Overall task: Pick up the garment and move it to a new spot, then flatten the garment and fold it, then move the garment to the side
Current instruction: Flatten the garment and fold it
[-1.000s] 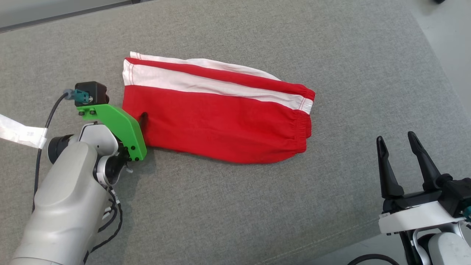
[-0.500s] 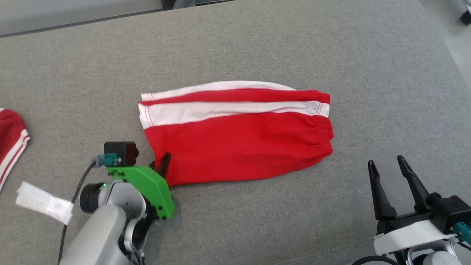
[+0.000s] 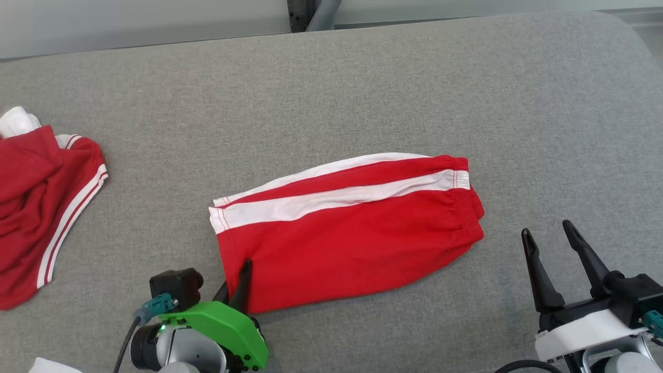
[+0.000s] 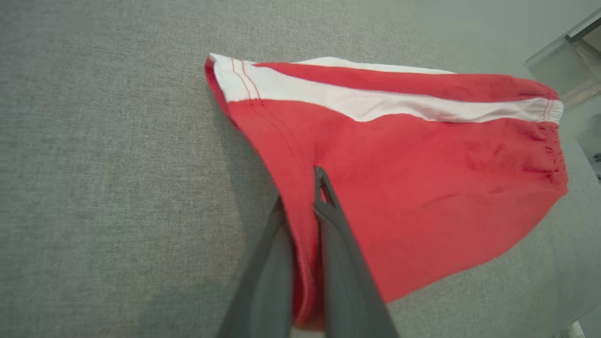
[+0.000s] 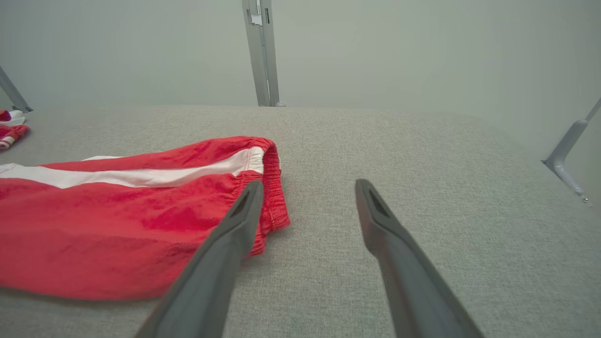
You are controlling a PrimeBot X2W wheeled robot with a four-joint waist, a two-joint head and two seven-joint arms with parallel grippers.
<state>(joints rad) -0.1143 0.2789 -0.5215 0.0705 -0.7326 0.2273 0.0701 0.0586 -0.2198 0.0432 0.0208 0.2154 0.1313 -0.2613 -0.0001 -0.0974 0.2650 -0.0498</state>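
A folded red garment point(image 3: 347, 233) with white stripes is laid flat near the middle of the grey bench point(image 3: 362, 93), with its elastic waistband turned to the right. Its near left corner is pinched by the left end effector point(image 3: 241, 277), and red cloth is seen clamped between the fingers in the left wrist view. The right end effector point(image 3: 546, 230) is held spread, near the waistband but apart from it. Another red garment point(image 3: 41, 207) is heaped at the bench's left. Writing cannot be made out on either.

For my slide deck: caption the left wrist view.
Left gripper shut on an edge of the red shorts, on the grey surface.
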